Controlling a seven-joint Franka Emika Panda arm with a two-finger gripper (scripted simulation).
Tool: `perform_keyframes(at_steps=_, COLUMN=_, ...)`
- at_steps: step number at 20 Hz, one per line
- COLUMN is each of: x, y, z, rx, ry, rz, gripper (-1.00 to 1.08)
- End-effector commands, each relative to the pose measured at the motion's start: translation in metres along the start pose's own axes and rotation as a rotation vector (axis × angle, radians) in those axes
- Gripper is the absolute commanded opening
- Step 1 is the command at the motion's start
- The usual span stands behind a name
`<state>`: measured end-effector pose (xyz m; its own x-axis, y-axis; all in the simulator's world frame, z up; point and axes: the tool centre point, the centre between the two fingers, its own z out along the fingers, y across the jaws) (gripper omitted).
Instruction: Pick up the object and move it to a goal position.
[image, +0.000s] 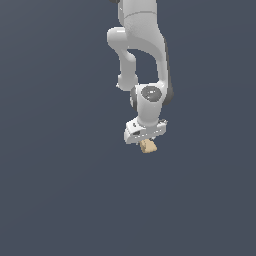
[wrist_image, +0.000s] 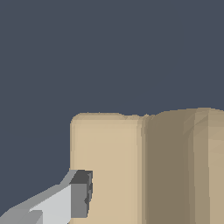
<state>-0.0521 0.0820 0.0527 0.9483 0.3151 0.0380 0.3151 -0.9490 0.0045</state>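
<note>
There is one robot arm (image: 142, 45). It is white. It has one claw (image: 146, 144) at its end.

There is one block (image: 148, 146). It is tan, like wood. In the wrist view the same block (wrist_image: 131, 166) looks very big, but it is only one block.

In the wrist view one finger (wrist_image: 78, 199) of the claw shows. It is grey and white, and its tip touches the block. A second finger cannot be seen in that view.

All around is one plain dark grey-blue ground (image: 60, 190). Whether that is a desk cannot be told.

So the count is: one arm, one claw, one block, one finger in sight.
</note>
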Motion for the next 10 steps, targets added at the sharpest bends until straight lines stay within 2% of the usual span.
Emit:
perform_keyframes(at_steps=1, x=0.0, y=0.0, z=0.0, rx=0.0, ry=-0.001, rz=0.001, gripper=-1.0)
perform_keyframes(at_steps=10, x=0.004, y=-0.008, z=-0.028, rx=0.0, ry=-0.004, rz=0.001, gripper=-1.0)
